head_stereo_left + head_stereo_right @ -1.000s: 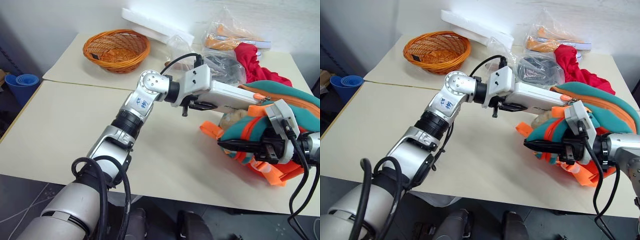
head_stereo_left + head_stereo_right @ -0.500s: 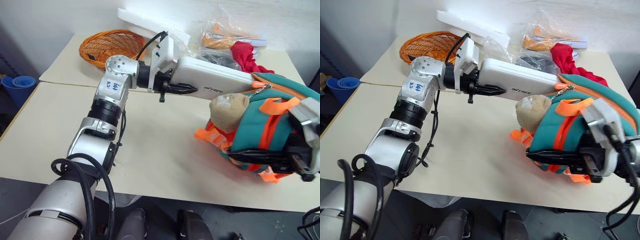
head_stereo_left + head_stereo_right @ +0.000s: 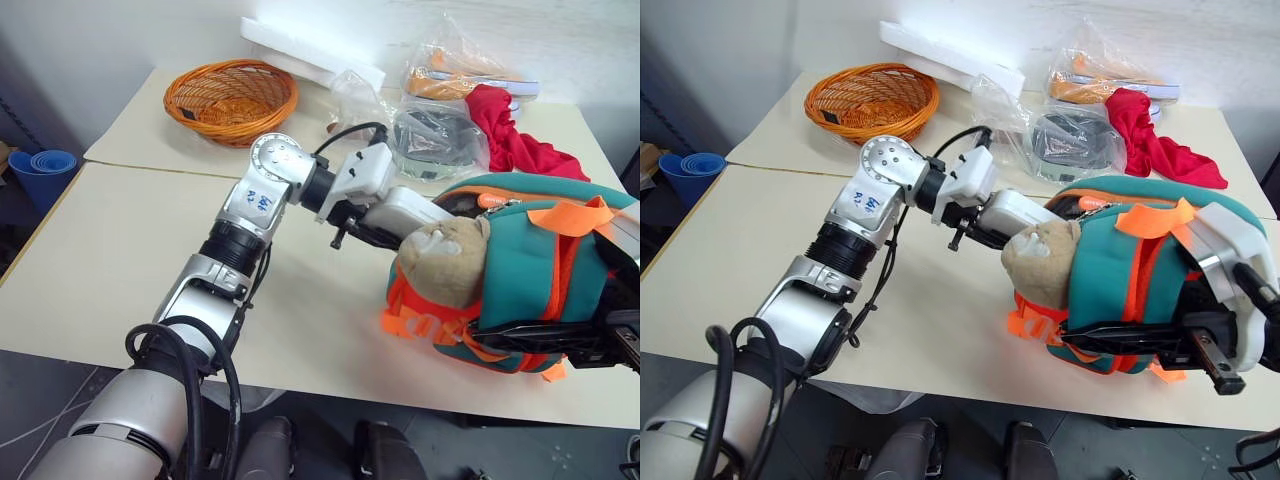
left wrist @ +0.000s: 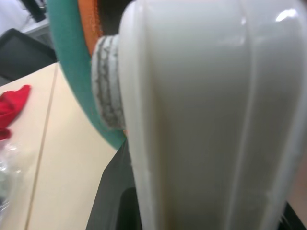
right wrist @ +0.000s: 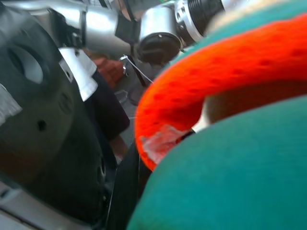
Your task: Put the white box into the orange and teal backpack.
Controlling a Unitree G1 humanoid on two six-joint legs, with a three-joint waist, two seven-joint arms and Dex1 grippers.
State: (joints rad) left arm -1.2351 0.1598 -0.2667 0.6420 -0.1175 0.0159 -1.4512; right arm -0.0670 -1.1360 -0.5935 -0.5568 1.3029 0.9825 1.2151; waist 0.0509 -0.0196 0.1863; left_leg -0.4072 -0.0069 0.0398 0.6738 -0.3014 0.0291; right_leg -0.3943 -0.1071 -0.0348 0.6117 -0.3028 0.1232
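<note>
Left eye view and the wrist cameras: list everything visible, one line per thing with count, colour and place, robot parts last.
white box: one, white, far end inside the backpack's open top, held by the left pincer.
orange and teal backpack: one, orange and teal, on the table's right side, tan plush charm at its front.
wicker basket: one, orange, far left of the table.
foam slab: one, white, along the back wall.
plastic bags: at least two, clear, far side, middle to right.
red cloth: one, red, behind the backpack.
table: cream, under everything.
left pincer: black fingers, shut on the box.
right pincer: black fingers, shut on the backpack's lower edge.
</note>
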